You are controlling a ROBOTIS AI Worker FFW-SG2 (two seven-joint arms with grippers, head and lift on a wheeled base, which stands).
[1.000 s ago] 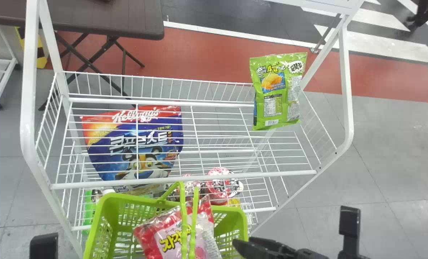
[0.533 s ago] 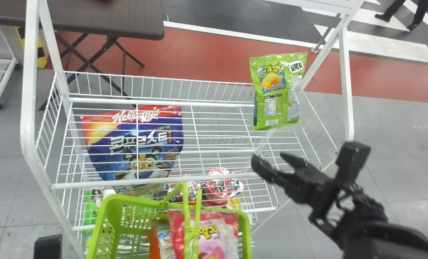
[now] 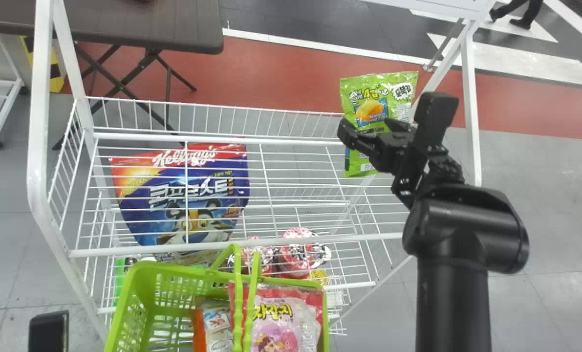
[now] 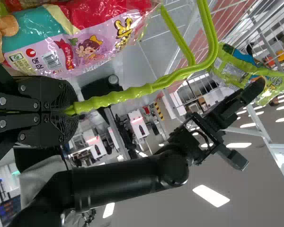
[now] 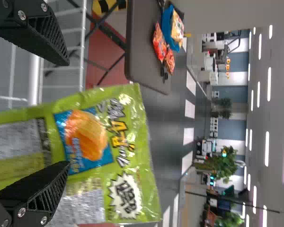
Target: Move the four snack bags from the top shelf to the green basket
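Observation:
The green snack bag [image 3: 361, 98] stands at the right of the top shelf [image 3: 295, 171]. My right gripper [image 3: 366, 128] is in front of it; in the right wrist view the right gripper [image 5: 66, 113] stands open, with the green bag [image 5: 85, 142] between and beyond its fingers. Low at the left is part of my left gripper [image 3: 49, 332]; in the left wrist view the left gripper [image 4: 71, 109] is shut on the basket's handle [image 4: 118, 97]. The green basket [image 3: 173, 271] holds a pink-and-red bag [image 3: 276, 318] and an orange-edged bag [image 3: 212, 325].
A large blue cereal bag [image 3: 188, 195] shows through the shelf wires at left. Round red-and-white packs [image 3: 298, 249] lie lower down. White posts [image 3: 469, 98] frame the rack, and a dark table [image 3: 149, 29] stands behind it.
From the lower right, my right arm has risen over the shelf to the green bag. The basket has shifted slightly, and its pink-and-red bag sits straighter than a second ago.

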